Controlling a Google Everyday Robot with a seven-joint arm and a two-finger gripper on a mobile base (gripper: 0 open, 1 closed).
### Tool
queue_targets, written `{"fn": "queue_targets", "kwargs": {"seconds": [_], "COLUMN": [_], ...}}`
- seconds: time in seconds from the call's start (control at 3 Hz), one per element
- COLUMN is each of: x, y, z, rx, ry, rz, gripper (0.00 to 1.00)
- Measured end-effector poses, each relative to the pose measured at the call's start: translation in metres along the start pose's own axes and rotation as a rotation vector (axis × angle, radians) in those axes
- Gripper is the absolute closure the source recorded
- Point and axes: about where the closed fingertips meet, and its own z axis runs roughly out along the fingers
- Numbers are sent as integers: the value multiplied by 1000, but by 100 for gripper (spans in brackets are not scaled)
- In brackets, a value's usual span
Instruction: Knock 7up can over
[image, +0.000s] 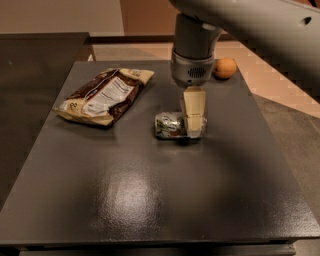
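Observation:
The 7up can (171, 125) is silvery with green marks. It lies on its side near the middle of the dark table (150, 200), with its length running left to right. My gripper (194, 126) hangs straight down from the grey arm. Its cream tip stands in front of the can's right end and hides that part. I cannot tell whether it touches the can.
A brown-and-cream snack bag (105, 95) lies at the back left of the table. A small orange ball (225, 67) sits at the back right edge, behind the arm. The floor drops off to the right of the table.

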Motion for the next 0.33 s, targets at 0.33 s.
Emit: {"fn": "queue_targets", "kwargs": {"seconds": [0.33], "x": [0], "y": [0], "z": [0], "rx": [0], "ry": [0], "rz": [0], "gripper": [0]}}
